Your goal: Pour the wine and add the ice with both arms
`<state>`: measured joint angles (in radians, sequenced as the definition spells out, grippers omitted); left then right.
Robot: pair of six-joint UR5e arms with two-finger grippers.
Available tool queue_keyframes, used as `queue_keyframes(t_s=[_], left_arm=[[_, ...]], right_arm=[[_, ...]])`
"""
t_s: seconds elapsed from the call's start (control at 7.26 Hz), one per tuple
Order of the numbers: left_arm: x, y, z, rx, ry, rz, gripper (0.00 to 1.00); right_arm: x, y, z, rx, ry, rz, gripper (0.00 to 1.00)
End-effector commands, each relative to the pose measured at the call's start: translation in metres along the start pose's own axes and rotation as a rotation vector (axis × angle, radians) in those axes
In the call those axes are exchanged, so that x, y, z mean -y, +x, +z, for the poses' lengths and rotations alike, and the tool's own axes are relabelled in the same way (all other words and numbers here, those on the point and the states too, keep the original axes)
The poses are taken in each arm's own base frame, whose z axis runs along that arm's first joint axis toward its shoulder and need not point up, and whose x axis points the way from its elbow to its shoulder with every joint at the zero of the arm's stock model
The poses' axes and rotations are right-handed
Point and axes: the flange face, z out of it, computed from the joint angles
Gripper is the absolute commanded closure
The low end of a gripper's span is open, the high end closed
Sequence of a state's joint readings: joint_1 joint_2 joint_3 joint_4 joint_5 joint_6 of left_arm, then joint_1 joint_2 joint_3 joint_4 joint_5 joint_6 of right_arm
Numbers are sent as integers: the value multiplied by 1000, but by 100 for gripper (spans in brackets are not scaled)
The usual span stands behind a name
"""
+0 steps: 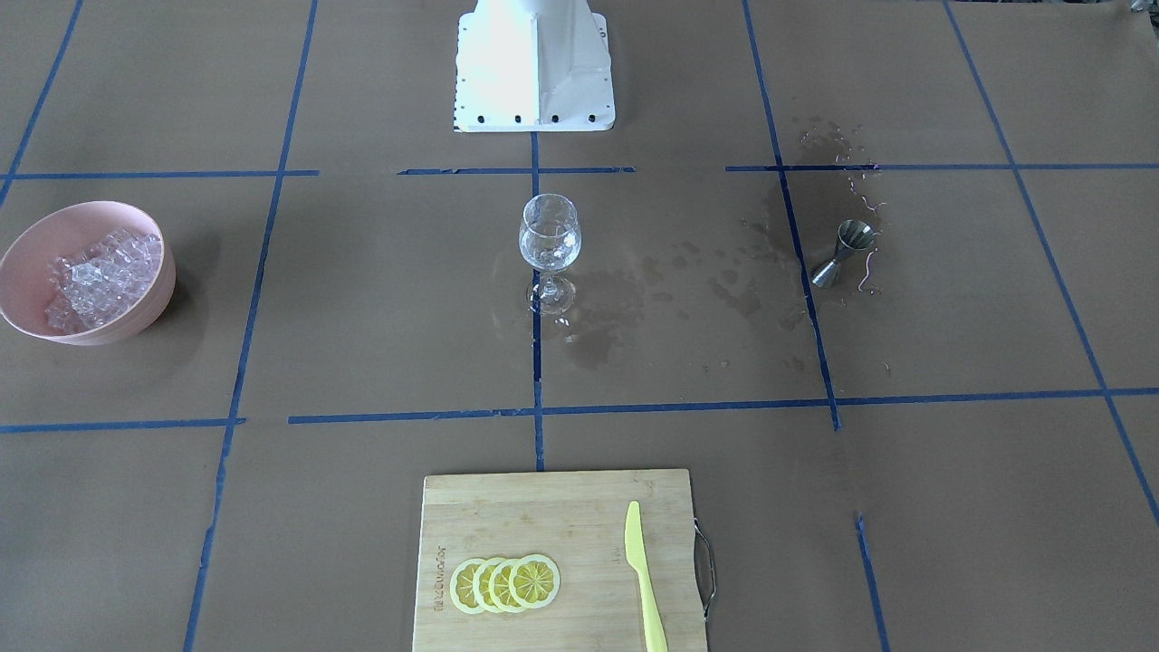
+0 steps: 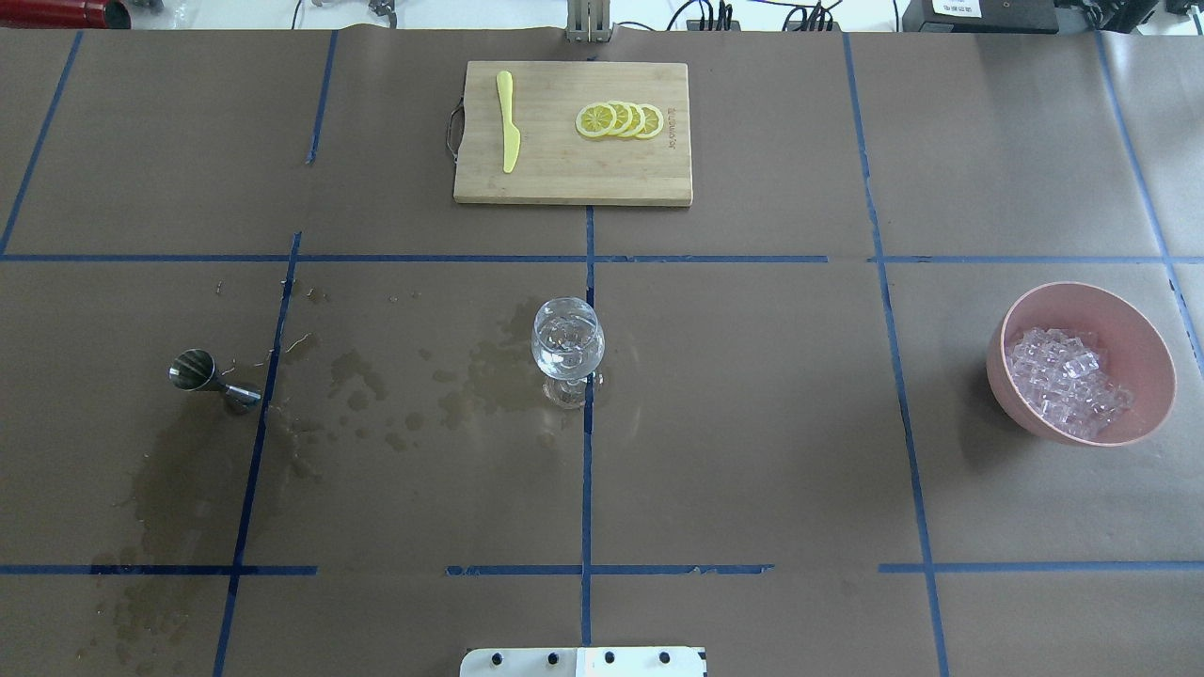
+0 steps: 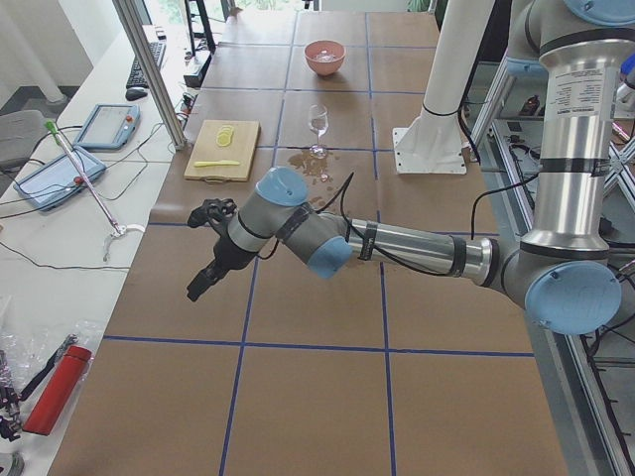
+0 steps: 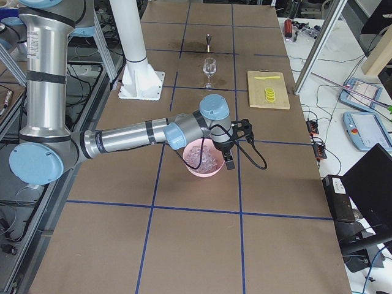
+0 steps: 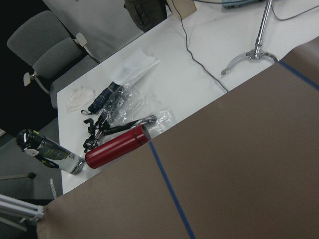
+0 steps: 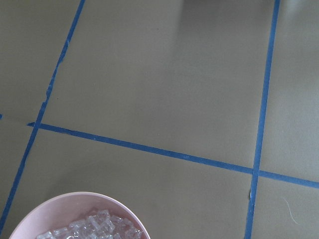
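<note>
Currently, the ice (image 2: 1068, 381) is a glittering, whitish heap of small clear cubes in a pink bowl (image 2: 1152, 353), which stands on the brown-papered tabletop (image 2: 752, 451) at the robot's right. A wine glass (image 2: 567, 346) stands upright at the centre, on a blue tape line. Its bowl shows clear, glassy contents; whether these are wine or cubes cannot be told. Dark wet stains (image 2: 376, 385) spread between the glass and a steel jigger (image 2: 212, 374), which stands upright at the robot's left.

The right arm (image 4: 128, 138) reaches out, with the right tool (image 4: 231, 156) well above the table near the bowl. How far open it is cannot be told, and nothing is seen in it. The left arm (image 3: 397, 243) extends over bare paper, well apart from the jigger. The left tool (image 3: 206, 268) points down; its opening cannot be told either.

A bamboo cutting board (image 2: 546, 179) on the far side carries four overlapping lemon slices (image 2: 621, 120) and a yellow plastic knife (image 2: 508, 122). A mark burnt into the board's edge is too small to read.
</note>
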<state>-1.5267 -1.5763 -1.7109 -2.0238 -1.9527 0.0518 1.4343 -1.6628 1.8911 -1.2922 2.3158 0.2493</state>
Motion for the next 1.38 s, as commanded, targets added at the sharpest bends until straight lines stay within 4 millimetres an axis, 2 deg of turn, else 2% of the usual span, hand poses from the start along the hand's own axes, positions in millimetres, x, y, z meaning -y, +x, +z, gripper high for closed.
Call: queue_keyframes(t_s=[0.0,0.14,0.28,0.41,0.55,0.69,0.83,0.96,1.1,1.24], left_arm=[[-30,-25,10,-143,-372,-228,0],[-67,-19,24,-304,-441,-342,0],[-119,-6,30,-411,-465,-401,0],[-135,-2,24,-425,-433,-391,0],[-132,-1,21,-414,-402,-363,0],[-143,-3,32,-420,-424,-379,0],[-139,-3,29,-419,-414,-372,0],[-135,-1,26,-423,-404,-366,0],[-133,-2,26,-422,-392,-358,0],[-134,-3,28,-423,-376,-347,0]], right_arm=[[1,-8,-7,9,13,-9,0],[1,-13,-9,45,7,-6,0],[2,-23,-13,71,7,8,0],[1,-59,-3,90,-21,17,0],[-2,-94,8,76,-34,-5,0],[-6,-128,21,58,-49,9,0],[-15,-169,46,2,-30,60,0],[-21,-177,57,27,29,77,4],[-30,-165,66,38,54,80,9],[-35,-163,73,14,55,65,13]])
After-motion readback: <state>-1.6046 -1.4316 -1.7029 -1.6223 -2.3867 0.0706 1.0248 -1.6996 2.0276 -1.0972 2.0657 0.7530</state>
